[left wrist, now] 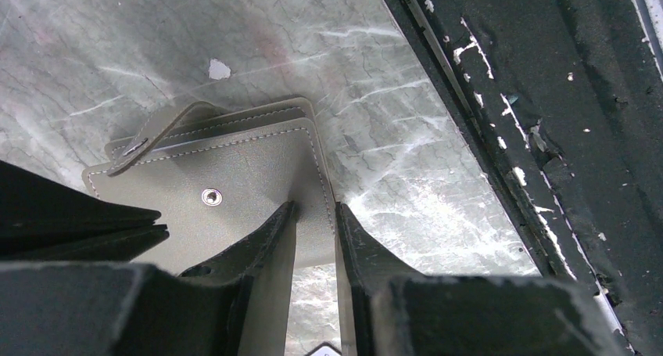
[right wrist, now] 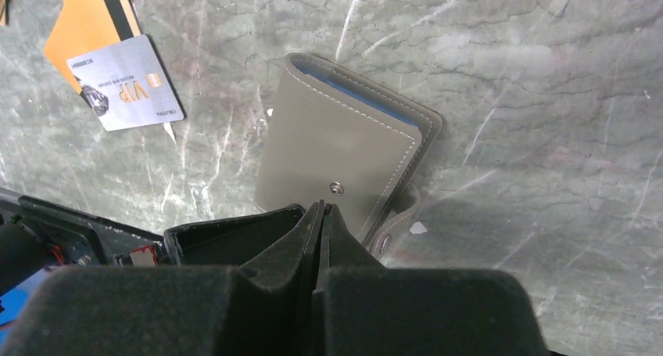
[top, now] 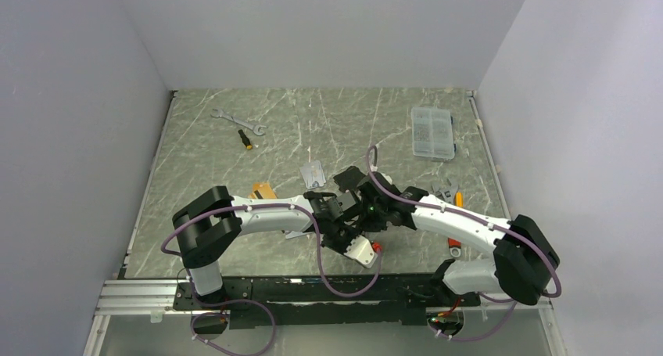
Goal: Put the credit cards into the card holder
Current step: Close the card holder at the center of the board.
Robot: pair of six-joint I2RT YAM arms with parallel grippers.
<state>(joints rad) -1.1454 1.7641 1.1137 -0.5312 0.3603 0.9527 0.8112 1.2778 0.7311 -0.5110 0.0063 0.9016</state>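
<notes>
The card holder [right wrist: 344,149] lies closed on the marble, its snap tab [right wrist: 393,232] undone and blue sleeves showing at its far edge. In the top view it is hidden under the two wrists. My right gripper [right wrist: 324,207] is shut, with its tips on the cover beside the snap stud and nothing showing between them. My left gripper [left wrist: 314,209] stands slightly open, straddling the stitched corner of the card holder [left wrist: 227,164]. A silver credit card [right wrist: 125,94] overlaps a gold-orange one [right wrist: 86,19]. More cards lie apart: silver [top: 313,172] and orange [top: 263,192].
The black rail of the table's near edge [left wrist: 547,137] runs close beside the holder. A clear compartment box [top: 432,132] sits at the back right. A wrench [top: 238,121] and a small screwdriver [top: 245,138] lie at the back left. Orange-handled tools [top: 453,195] lie by the right arm.
</notes>
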